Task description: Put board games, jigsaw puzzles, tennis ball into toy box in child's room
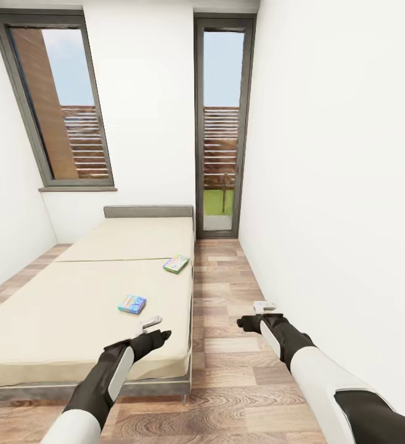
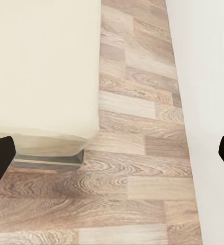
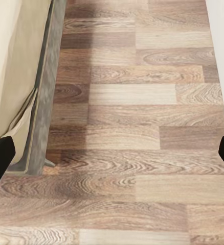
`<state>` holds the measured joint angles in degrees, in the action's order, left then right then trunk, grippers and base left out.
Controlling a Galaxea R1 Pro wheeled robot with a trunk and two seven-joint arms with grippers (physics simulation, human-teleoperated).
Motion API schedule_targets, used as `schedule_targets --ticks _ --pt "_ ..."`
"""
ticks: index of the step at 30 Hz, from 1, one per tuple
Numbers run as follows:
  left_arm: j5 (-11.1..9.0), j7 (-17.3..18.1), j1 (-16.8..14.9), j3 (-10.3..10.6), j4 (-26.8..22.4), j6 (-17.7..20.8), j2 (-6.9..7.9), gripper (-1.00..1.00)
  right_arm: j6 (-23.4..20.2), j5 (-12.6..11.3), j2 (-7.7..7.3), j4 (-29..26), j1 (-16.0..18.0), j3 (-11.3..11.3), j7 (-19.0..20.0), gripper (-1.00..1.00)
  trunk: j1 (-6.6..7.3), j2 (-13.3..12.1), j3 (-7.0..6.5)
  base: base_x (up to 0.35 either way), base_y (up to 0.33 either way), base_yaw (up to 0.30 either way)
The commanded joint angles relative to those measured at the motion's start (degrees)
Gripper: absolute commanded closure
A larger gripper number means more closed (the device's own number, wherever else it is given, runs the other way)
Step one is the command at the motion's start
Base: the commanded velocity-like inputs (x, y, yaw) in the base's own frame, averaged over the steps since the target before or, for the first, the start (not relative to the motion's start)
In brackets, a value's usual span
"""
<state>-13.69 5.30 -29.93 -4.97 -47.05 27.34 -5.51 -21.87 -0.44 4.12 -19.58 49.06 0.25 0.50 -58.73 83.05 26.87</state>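
Two board games lie on the beige bed (image 1: 66, 320). The mostly blue one (image 1: 132, 303) is near the bed's right side. The white-green one (image 1: 176, 263) lies farther back at the right edge. My left gripper (image 1: 150, 322) hovers over the bed's near right corner, just short of the blue game. In the left wrist view it (image 2: 112, 155) is open over the bed corner (image 2: 40, 66) and the floor. My right gripper (image 1: 264, 306) hangs over the plank floor beside the bed and is open too (image 3: 112, 153). The table, toy box, jigsaw puzzles and tennis ball are out of view.
A narrow strip of wood floor (image 1: 227, 320) runs between the bed and the white right wall (image 1: 338, 216). Two tall dark-framed windows (image 1: 220, 129) stand in the far wall behind the grey headboard (image 1: 148, 211). The bed's grey frame (image 3: 45, 102) borders the floor strip.
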Motion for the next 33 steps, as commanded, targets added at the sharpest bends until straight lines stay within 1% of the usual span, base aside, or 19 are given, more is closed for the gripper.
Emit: schedule_targets --ticks 1,3,4,6,7,8,9,11,14,16,17,18,19,20,21,23,24,28,33 --pt "-0.17 0.24 0.03 -0.30 -0.20 0.45 -0.07 -1.00 -0.33 -0.03 0.00 -0.12 0.01 0.03 0.05 -1.00 0.00 0.03 0.06 0.000 0.000 0.000" --pt "-0.15 0.13 3.28 -0.27 -7.90 2.90 -0.18 -1.00 -0.79 -0.02 -0.10 -1.04 -0.03 0.04 0.47 -1.00 0.00 0.03 0.06 0.000 0.000 0.000" --pt "-0.15 0.13 3.28 -0.27 -7.90 2.90 -0.18 -1.00 -0.79 -0.02 -0.10 -1.04 -0.03 0.04 0.47 -1.00 0.00 0.03 0.06 0.000 0.000 0.000" --pt "-0.17 0.04 6.05 -0.25 -14.71 5.24 -0.25 -1.00 -2.23 0.00 -0.27 -3.07 -0.25 -0.01 1.36 -1.00 0.00 0.03 0.06 0.000 0.000 0.000" --pt "-0.17 0.04 6.05 -0.25 -14.71 5.24 -0.25 -1.00 -2.23 0.00 -0.27 -3.07 -0.25 -0.01 1.36 -1.00 0.00 0.03 0.06 0.000 0.000 0.000" --pt "-0.17 0.01 7.19 -0.25 -17.56 6.21 -0.28 -1.00 -3.25 0.04 -0.37 -4.57 -0.61 0.00 2.09 -1.00 0.00 0.03 0.06 0.000 0.000 0.000" --pt "-0.17 0.01 7.19 -0.25 -17.56 6.21 -0.28 -1.00 -3.25 0.04 -0.37 -4.57 -0.61 0.00 2.09 -1.00 0.00 0.03 0.06 0.000 0.000 0.000" --pt "-0.21 -0.03 8.94 -0.22 -21.83 7.61 -0.36 -1.00 -5.39 0.13 -0.52 -8.38 -2.09 0.05 4.11 -1.00 0.00 0.03 0.06 0.000 0.000 0.000" --pt "-0.23 -0.05 9.57 -0.17 -23.35 8.11 -0.40 -1.00 -6.43 0.21 -0.57 -10.69 -3.16 0.12 5.21 -1.00 0.00 0.03 0.06 0.000 0.000 0.000" --pt "-0.25 -0.10 10.48 0.03 -25.53 8.83 -0.57 -1.00 -8.29 0.49 -0.65 -15.97 -5.68 0.20 7.02 -1.00 0.00 0.03 0.06 0.000 0.000 0.000" --pt "-0.25 -0.10 10.48 0.03 -25.53 8.83 -0.57 -1.00 -8.29 0.49 -0.65 -15.97 -5.68 0.20 7.02 -1.00 0.00 0.03 0.06 0.000 0.000 0.000" --pt "-0.25 -0.12 10.80 0.24 -26.31 9.07 -0.71 -1.00 -9.15 0.72 -0.67 -18.71 -6.95 0.24 7.66 -1.00 0.00 0.03 0.06 0.000 0.000 0.000" --pt "-0.25 -0.12 10.80 0.24 -26.31 9.07 -0.71 -1.00 -9.15 0.72 -0.67 -18.71 -6.95 0.24 7.66 -1.00 0.00 0.03 0.06 0.000 0.000 0.000" --pt "-0.26 -0.16 11.06 0.48 -26.93 9.26 -0.83 -1.00 -9.97 1.03 -0.70 -21.44 -8.18 0.24 8.17 -1.00 0.00 0.03 0.06 0.000 0.000 0.000" --pt "-0.26 -0.16 11.06 0.48 -26.93 9.26 -0.83 -1.00 -9.97 1.03 -0.70 -21.44 -8.18 0.24 8.17 -1.00 0.00 0.03 0.06 0.000 0.000 0.000" --pt "-0.27 -0.20 11.43 0.91 -27.83 9.55 -0.99 -1.00 -11.58 1.79 -0.75 -26.46 -10.36 0.25 8.93 -1.00 0.00 0.03 0.06 0.000 0.000 0.000" --pt "-0.27 -0.20 11.43 0.91 -27.83 9.55 -0.99 -1.00 -11.58 1.79 -0.75 -26.46 -10.36 0.25 8.93 -1.00 0.00 0.03 0.06 0.000 0.000 0.000" --pt "-0.27 -0.37 11.79 1.35 -28.59 9.82 -1.12 -1.00 -13.92 2.72 -0.82 -32.43 -12.92 0.22 9.70 -1.00 0.00 0.03 0.06 0.000 0.000 0.000" --pt "-0.28 -0.63 11.98 1.57 -28.95 9.93 -1.19 -1.00 -15.53 3.19 -0.89 -36.85 -14.95 0.20 10.16 -1.00 0.00 0.03 0.06 0.000 0.000 0.000"
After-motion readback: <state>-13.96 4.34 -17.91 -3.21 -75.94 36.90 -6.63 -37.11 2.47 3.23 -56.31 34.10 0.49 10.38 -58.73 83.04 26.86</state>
